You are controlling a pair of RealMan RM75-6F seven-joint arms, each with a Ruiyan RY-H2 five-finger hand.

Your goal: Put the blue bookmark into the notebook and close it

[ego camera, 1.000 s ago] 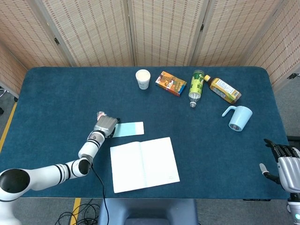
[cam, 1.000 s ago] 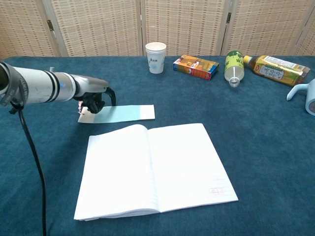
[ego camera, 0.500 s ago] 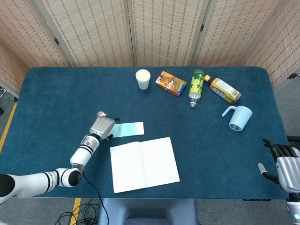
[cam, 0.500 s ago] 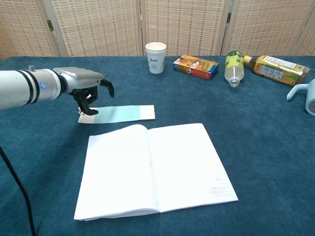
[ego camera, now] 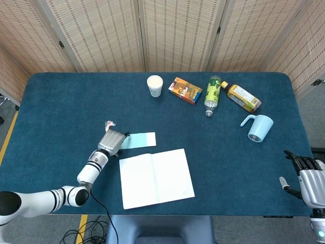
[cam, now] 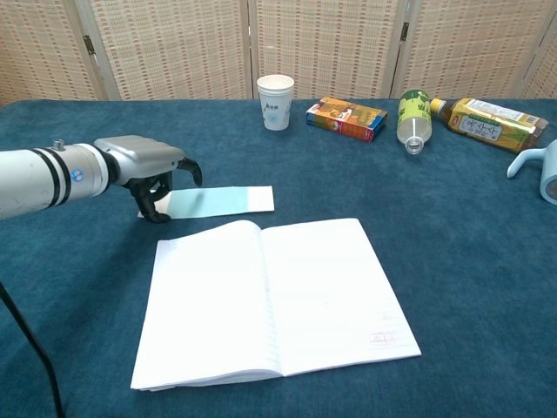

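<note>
Two hands were in view. The left hand point(cam: 148, 170) sat at the left end of the blue bookmark point(cam: 222, 201), its fingers point(cam: 157, 202) curled down over that end and touching the counter point(cam: 452, 218); whether they actually pinched the bookmark could not be told. Compared with half a second earlier, this hand had stayed at about the same height and shifted only slightly, and its fingers still covered the bookmark's left tip. The bookmark itself had not moved: it lay flat on the counter just behind the open notebook point(cam: 274, 296), apart from it. The notebook stayed open, pages up. The right hand point(ego camera: 309, 178) remained at the right front edge of the head view, holding nothing, fingers apart. At the rear stood a paper cup point(cam: 275, 101), unchanged, with a carton point(cam: 346, 118) beside it.
</note>
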